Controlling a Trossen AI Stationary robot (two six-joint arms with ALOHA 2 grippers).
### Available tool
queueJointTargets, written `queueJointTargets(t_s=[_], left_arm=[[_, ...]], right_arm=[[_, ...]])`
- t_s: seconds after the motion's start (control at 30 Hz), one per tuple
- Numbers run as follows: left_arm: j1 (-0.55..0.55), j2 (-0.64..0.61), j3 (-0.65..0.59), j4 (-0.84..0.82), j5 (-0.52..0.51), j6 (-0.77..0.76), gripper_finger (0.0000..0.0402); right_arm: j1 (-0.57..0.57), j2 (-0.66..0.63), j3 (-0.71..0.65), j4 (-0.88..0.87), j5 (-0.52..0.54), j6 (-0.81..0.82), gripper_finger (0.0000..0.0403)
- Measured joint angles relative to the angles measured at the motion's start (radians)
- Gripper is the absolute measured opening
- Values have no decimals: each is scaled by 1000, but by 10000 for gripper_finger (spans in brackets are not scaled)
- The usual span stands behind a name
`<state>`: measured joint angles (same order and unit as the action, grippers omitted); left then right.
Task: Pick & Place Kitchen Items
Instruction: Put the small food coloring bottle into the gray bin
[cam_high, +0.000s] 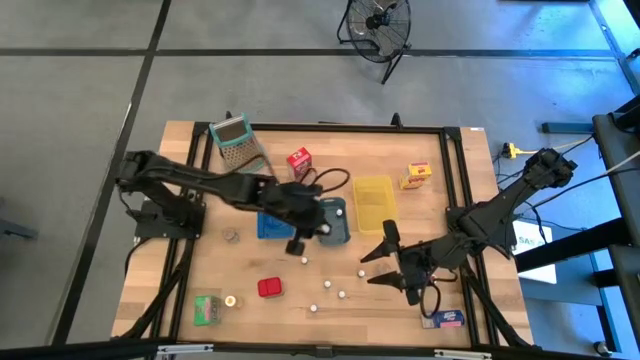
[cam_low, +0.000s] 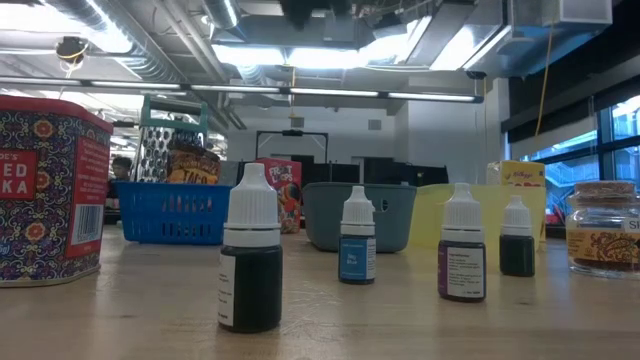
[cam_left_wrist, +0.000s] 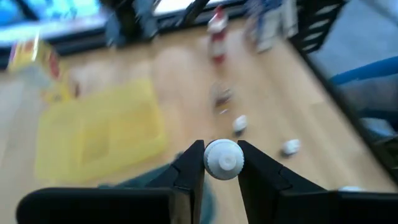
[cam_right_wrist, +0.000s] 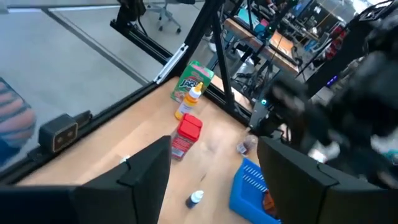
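Several small dark bottles with white caps (cam_low: 250, 250) stand on the wooden table (cam_high: 200, 270) near its front. My left gripper (cam_high: 322, 226) reaches in from the left over the grey-blue tray (cam_high: 338, 222) and is shut on one such bottle (cam_left_wrist: 224, 158). My right gripper (cam_high: 385, 265) stands open above the table at the front right, nothing between its fingers (cam_right_wrist: 149, 174). A red tin (cam_high: 269, 288), a green carton (cam_high: 207, 310), a red carton (cam_high: 299, 162) and a yellow carton (cam_high: 417, 176) rest on the table. My left gripper pinches the little bottle at its white cap (cam_left_wrist: 211, 160) between its two fingers, one on each side. The fingers slant downward from the table's left. The cap's round top faces the wrist camera and hides the bottle's body. The bottle is lifted clear, above the grey-blue tray.
A blue basket (cam_high: 272, 225) sits left of the grey-blue tray and a yellow tray (cam_high: 373, 203) right of it. A green-topped box grater stands at the far left. A small jar (cam_low: 602, 225) and a blue carton (cam_high: 445, 318) are at the front.
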<state>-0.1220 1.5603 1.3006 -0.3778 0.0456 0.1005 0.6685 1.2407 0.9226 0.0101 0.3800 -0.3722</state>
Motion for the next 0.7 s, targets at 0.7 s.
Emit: queueJointTargets(t_s=[0.7], left_arm=[[150, 261, -1, -98, -29, -12, 74]], right_arm=[[3, 0, 0, -44, -1, 51, 240]])
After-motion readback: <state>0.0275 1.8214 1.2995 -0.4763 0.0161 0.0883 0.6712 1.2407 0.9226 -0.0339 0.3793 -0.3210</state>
